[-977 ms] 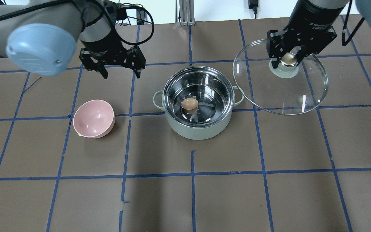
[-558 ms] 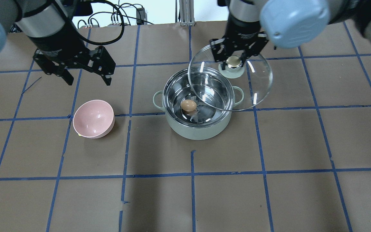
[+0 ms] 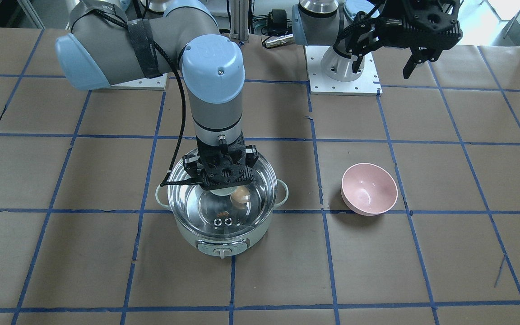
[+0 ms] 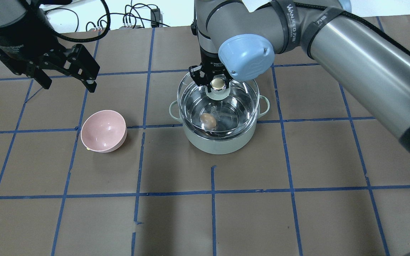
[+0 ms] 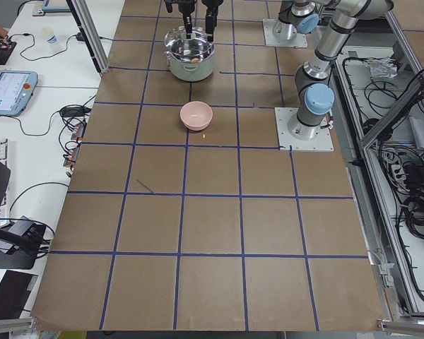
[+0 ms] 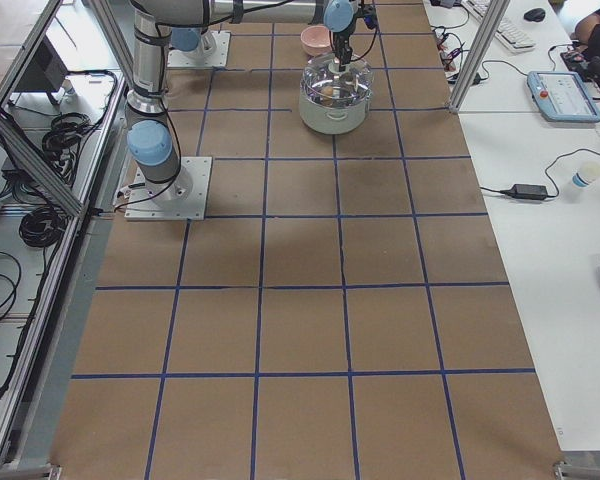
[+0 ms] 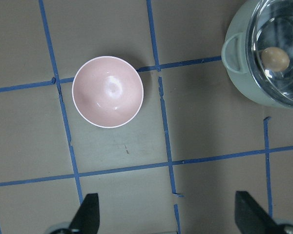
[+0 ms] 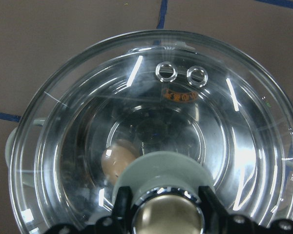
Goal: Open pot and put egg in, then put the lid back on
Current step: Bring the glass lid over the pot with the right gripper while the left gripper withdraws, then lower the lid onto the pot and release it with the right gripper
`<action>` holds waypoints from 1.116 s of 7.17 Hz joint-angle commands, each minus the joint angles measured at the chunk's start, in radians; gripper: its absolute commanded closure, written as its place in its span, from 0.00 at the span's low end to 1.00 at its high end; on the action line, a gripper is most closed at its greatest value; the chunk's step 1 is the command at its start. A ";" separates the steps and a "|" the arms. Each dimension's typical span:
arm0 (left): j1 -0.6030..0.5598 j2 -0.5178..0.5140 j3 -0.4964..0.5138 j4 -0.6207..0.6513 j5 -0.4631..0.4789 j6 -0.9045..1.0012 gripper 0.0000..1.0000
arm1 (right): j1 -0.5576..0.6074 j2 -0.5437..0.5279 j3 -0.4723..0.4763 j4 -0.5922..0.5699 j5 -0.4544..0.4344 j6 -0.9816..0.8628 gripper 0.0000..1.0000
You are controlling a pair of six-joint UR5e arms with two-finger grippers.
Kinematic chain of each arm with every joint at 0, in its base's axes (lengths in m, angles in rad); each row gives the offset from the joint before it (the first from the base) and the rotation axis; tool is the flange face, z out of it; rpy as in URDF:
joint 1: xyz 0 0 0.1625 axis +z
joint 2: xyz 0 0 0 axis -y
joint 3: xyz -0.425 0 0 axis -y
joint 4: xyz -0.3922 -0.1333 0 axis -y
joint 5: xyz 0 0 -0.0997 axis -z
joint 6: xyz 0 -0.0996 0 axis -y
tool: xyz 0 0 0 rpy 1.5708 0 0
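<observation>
1. The right pincer (image 4: 218, 84) points straight down over the pot (image 4: 219, 144) and is clenched on the lid's beige-gold knob (image 8: 168, 218), with a dark finger on either side of it.
2. The clear glass lid (image 4: 242, 101) hangs level from that grip and covers the mouth of the pot, its glass rim lined up with the pot's rim. Whether the rim is fully seated cannot be told.
3. In the right wrist view, the lid's two small vent holes (image 8: 181, 74) lie on the side away from the pincer. In the front-facing view they sit above the pot's front control knob (image 3: 223, 249).
4. The egg (image 4: 208, 121) lies on the shiny steel floor of the pot and can be seen through the glass. It is off-centre, towards the pot's left handle (image 4: 174, 108).
5. The mint-green pot stands upright on the brown surface (image 4: 297, 213), which is marked with a grid of blue tape. A tape line runs under the pot.
6. The left pincer (image 4: 69, 85) is released. Its two fingers are spread wide with nothing between them, and it hangs in the air well apart from the pot.
7. The left wrist camera looks straight down on a pink bowl (image 7: 107, 91), with the pot at the upper right corner of its view.
8. The pink bowl sits upright on the surface to the left of the pot, clear of it.
</observation>
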 commanded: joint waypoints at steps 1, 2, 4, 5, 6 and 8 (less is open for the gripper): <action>0.017 0.010 -0.005 0.009 -0.006 -0.004 0.04 | 0.001 0.004 0.041 -0.049 -0.002 -0.009 0.98; 0.018 0.011 -0.013 0.006 -0.003 -0.004 0.04 | 0.001 0.004 0.044 -0.049 -0.002 -0.010 0.98; 0.012 0.011 -0.014 0.006 -0.006 -0.046 0.04 | 0.001 0.001 0.044 -0.047 -0.002 -0.010 0.98; 0.012 0.011 -0.014 0.006 -0.008 -0.046 0.04 | 0.001 0.002 0.046 -0.047 -0.002 -0.010 0.98; 0.012 0.011 -0.014 0.006 -0.008 -0.047 0.04 | 0.001 0.002 0.046 -0.046 -0.002 -0.012 0.98; 0.012 0.011 -0.017 0.004 -0.008 -0.047 0.04 | 0.001 0.004 0.047 -0.046 -0.004 -0.013 0.98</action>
